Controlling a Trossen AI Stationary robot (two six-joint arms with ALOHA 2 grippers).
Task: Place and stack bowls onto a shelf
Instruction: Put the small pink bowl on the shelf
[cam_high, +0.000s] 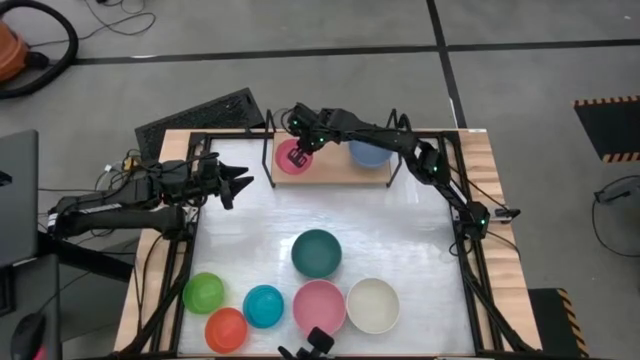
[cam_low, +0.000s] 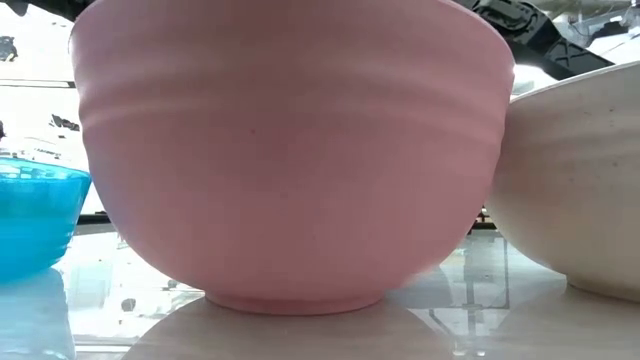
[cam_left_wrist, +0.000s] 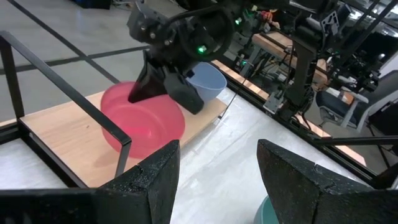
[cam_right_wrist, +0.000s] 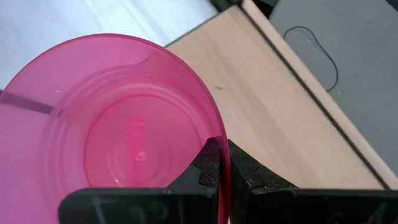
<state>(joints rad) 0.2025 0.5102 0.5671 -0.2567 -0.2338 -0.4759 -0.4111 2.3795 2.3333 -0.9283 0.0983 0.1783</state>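
Observation:
The shelf (cam_high: 335, 172) stands at the table's far edge, a light-wood board with black wire uprights. On its right half rests the grey-blue bowl (cam_high: 368, 153) on its base. My right gripper (cam_high: 303, 148) is over the board's left half, shut on the magenta bowl (cam_high: 291, 158). My left gripper (cam_high: 235, 183) hovers open near the table's left edge, short of the shelf and touching nothing. The dark teal bowl (cam_high: 316, 252) sits mid-table. Green (cam_high: 203, 293), orange (cam_high: 226, 330), cyan (cam_high: 264, 306), pink (cam_high: 319, 307) and cream-white (cam_high: 373, 305) bowls sit along the near edge. My right gripper holds the magenta bowl by its rim (cam_right_wrist: 222, 163), on the side toward the grey-blue bowl. One finger is inside the bowl and one outside. The fingers (cam_left_wrist: 163, 87) come slanting down from above. The bowl is upright, base down at the board (cam_left_wrist: 68, 134); whether it rests there I cannot tell.
The shelf's black wire upright (cam_left_wrist: 74, 93) stands between my left gripper and the magenta bowl. A black panel (cam_high: 200, 115) lies beyond the table's far left corner. The white top between the shelf and the dark teal bowl is bare. In the low view the pink bowl (cam_low: 290, 150) fills the foreground.

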